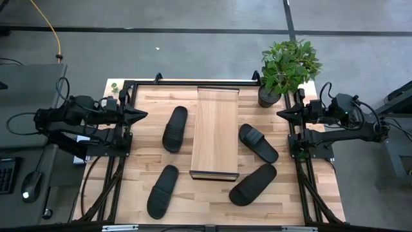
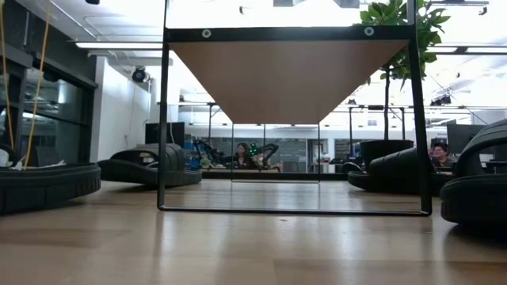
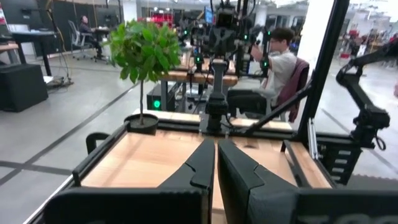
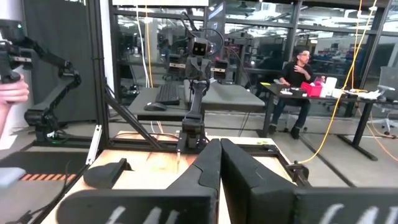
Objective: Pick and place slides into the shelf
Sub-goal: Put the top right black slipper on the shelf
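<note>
Four black slides lie on the table (image 1: 212, 200), two on each side of one shelf (image 1: 215, 132), all flat on their soles. The shelf, a long light-wood board on a dark frame, stands at the middle of the table with its long axis running far to near. On the left, the far slide (image 1: 174, 128) lies just beside the shelf's left edge, and the near slide (image 1: 162, 191) lies close to the shelf's near-left corner. On the right, the far slide (image 1: 258, 142) lies just beside the shelf's right edge, angled, and the near slide (image 1: 253, 183) lies close to the shelf's near-right corner. None rests on the shelf. One potted plant (image 1: 286, 67) stands at the far-right corner. The left gripper (image 1: 143, 115) hangs at the table's left edge, fingers pressed together and holding nothing. The right gripper (image 1: 280, 114) hangs at the right edge, likewise closed and empty. In the low view the shelf's board (image 2: 289, 79) sits raised on its frame.
</note>
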